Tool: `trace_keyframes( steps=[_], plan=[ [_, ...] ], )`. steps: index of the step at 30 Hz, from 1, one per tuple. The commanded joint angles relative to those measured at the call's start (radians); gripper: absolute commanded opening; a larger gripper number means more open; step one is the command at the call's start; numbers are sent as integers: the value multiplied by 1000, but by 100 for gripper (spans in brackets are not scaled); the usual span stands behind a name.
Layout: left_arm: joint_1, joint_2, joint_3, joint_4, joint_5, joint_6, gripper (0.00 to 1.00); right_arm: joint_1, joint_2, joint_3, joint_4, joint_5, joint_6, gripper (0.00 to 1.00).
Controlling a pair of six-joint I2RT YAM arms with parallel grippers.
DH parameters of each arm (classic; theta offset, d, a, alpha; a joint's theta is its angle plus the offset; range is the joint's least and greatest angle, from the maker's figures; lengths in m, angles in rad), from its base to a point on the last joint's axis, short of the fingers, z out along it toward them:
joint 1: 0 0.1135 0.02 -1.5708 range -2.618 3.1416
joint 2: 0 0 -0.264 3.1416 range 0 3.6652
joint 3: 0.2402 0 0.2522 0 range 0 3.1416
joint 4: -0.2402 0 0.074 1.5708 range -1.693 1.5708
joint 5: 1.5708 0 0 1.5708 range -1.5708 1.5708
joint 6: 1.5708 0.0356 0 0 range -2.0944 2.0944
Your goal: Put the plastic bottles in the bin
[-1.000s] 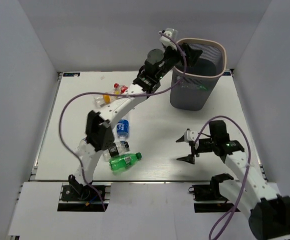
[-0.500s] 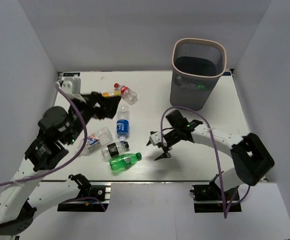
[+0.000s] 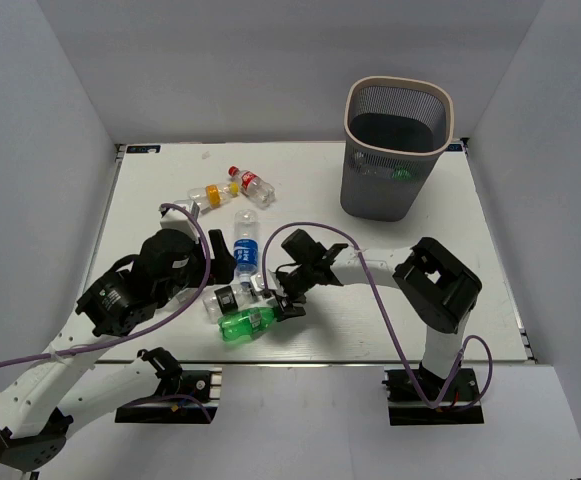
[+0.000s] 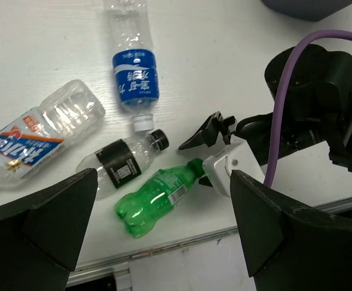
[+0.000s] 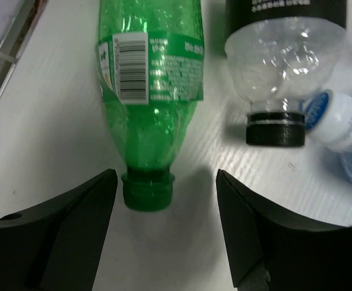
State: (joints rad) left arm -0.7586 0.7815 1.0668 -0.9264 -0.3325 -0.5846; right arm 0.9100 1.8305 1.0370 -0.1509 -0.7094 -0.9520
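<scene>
Currently noting right gripper (image 5: 165, 182) open, fingers flanking cap of green bottle (image 5: 151, 79), touching nothing. Found that bottle lying on table (image 3: 450, 260) near front edge, just beside black-labelled bottle (image 5: 285, 54). Logged left gripper (image 4: 163, 182) wide open above both, empty. Spotted bin (image 3: 380, 190) upright far right, well apart.

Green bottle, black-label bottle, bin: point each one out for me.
green bottle (image 5: 150, 115): right wrist view, on its shoulder just below the label.
black-label bottle (image 4: 120, 163): left wrist view, on the black label.
bin (image 3: 380, 190): top external view, on its front mesh wall.
</scene>
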Motion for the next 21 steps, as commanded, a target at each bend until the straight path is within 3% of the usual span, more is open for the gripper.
trace_keyframes(
  steps=[1, 4, 7, 8, 9, 11, 12, 13, 21],
  plan=[
    [-1, -22, 48, -65, -54, -9, 100, 36, 27, 41, 36, 25, 47, 72],
    [-1, -47, 48, -74, -65, 2, 100, 72, 45, 49, 33, 43, 44, 66],
    [-1, -47, 48, -86, -65, 2, 100, 79, 53, 44, 25, 65, 45, 50],
    [-1, -47, 36, -95, -56, 2, 100, 89, 52, 35, 25, 68, 47, 43],
    [-1, -47, 22, -95, -56, 2, 100, 89, 38, 32, 21, 80, 51, 30],
    [-1, -25, -5, -85, -34, 17, 100, 86, 35, 50, -31, 87, 53, 16],
    [-1, -16, -5, -71, -34, 29, 100, 83, 23, 58, -47, 121, 59, 4],
    [-1, -5, -17, -71, -22, 40, 100, 81, 15, 60, -83, 136, 61, 0],
    [-1, 140, 4, 1, 67, 242, 100, -65, -262, -27, -257, 244, 76, 0]
  ],
)
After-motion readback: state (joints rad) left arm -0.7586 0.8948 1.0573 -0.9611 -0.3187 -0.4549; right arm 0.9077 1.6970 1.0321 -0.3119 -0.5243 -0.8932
